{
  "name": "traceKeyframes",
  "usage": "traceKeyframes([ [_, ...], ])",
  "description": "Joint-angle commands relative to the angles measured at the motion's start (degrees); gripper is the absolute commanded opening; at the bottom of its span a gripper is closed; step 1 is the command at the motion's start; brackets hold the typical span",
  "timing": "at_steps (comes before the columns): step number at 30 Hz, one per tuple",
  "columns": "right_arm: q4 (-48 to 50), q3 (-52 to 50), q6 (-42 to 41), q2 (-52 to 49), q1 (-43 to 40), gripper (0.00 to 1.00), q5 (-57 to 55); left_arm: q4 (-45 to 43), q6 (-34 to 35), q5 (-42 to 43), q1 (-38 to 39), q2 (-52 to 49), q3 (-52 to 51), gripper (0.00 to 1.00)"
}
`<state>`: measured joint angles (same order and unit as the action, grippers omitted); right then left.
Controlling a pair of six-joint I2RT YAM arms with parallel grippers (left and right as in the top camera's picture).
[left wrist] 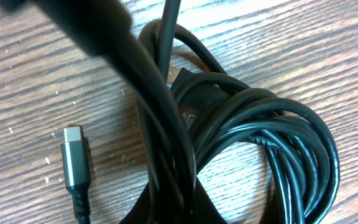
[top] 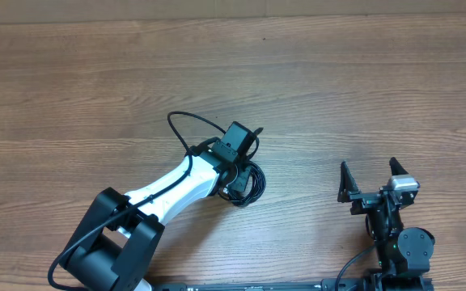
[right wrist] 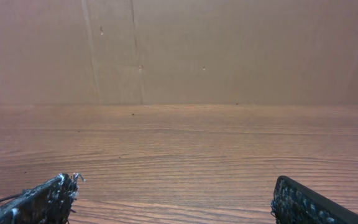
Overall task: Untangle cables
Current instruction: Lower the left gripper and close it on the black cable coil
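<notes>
The tangle of thin black rubbery cables (top: 253, 184) is lying mid-way across the brown wooden tabletop (top: 95, 81), with the left fingers (left wrist: 104, 28) pinching one strand. Near right, the right fingers (top: 347, 182) are waiting spread. The cords are looking light, floppy and snag-prone, likely best gripped beside the grey metal plug (left wrist: 74, 162).

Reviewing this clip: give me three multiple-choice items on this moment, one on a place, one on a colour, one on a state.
1. Where do the cables lie?
A. At the left gripper, near the middle of the table
B. At the far edge
C. On the floor

2. What colour are the cables?
A. White
B. Black
C. Red

3. The right gripper is:
A. shut on a plug
B. shut, empty
C. open, empty

Answers:
1 A: the overhead view shows the bundle at that gripper.
2 B: the left wrist view shows black coils.
3 C: its jaws stand apart over bare wood.
</notes>
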<state>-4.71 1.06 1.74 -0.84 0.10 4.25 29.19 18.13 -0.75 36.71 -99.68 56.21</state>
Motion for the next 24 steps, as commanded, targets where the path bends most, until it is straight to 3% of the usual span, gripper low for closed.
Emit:
traceKeyframes([
  [1, 0.28, -0.61, 0.24, 0.46, 0.26, 1.00, -0.33, -0.81, 1.16, -0.74, -0.35, -0.55, 1.51, 0.04],
  [5, 0.28, -0.61, 0.24, 0.46, 0.26, 1.00, -0.33, 0.20, 1.81, -0.76, -0.72, -0.55, 3.08, 0.04],
  [12, 0.28, -0.61, 0.24, 0.46, 0.26, 1.00, -0.33, 10.08, 11.15, -7.87, -0.85, -0.55, 11.37, 0.04],
  [16, 0.28, -0.61, 0.24, 0.46, 0.26, 1.00, -0.33, 14.29, 21.77, -10.19, -1.66, -0.55, 15.08, 0.04],
  [22, 0.28, -0.61, 0.24, 0.46, 0.26, 1.00, -0.33, 14.47, 45.79, -5.11, -3.32, -0.61, 15.15, 0.05],
  [24, 0.28, -0.61, 0.24, 0.46, 0.26, 1.00, -0.33, 14.45, 52.06, -2.91, -3.32, -0.61, 15.15, 0.19],
])
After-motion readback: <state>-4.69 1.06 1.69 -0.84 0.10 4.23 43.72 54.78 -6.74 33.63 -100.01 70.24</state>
